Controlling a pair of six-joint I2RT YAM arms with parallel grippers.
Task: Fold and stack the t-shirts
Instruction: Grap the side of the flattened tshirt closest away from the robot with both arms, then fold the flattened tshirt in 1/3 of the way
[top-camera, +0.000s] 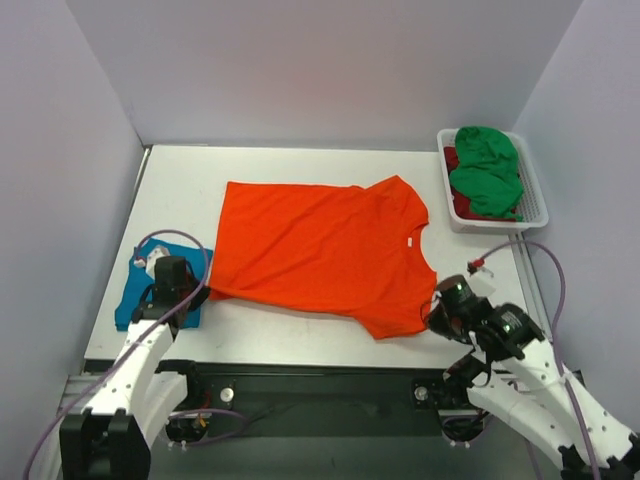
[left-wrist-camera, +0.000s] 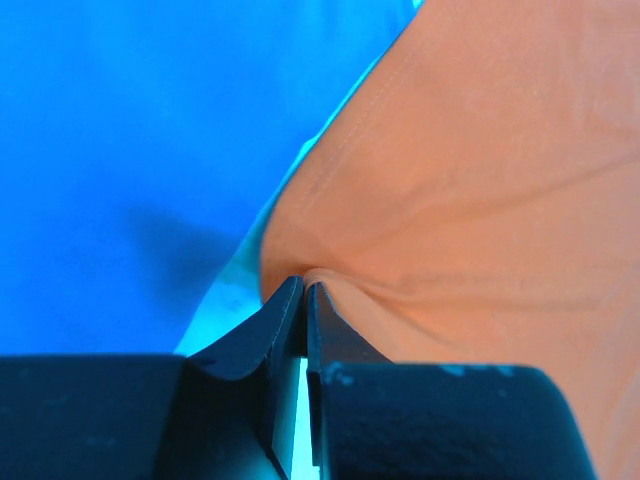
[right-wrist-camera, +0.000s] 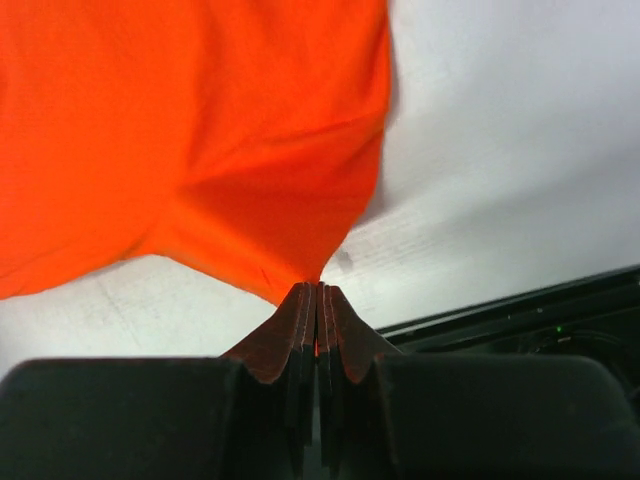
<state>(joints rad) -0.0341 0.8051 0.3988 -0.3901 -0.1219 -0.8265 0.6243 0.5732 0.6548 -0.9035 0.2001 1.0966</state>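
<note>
Orange t-shirt (top-camera: 320, 250) lies spread flat, blue t-shirt (top-camera: 133, 300) folded at its left.

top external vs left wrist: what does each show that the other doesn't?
Top external only: white basket with green t-shirt and dark red t-shirt; right pincer at the near sleeve of the orange t-shirt. Left wrist only: left pincer tips pinching a puckered orange edge, close up. Both: orange t-shirt next to teal t-shirt.
</note>
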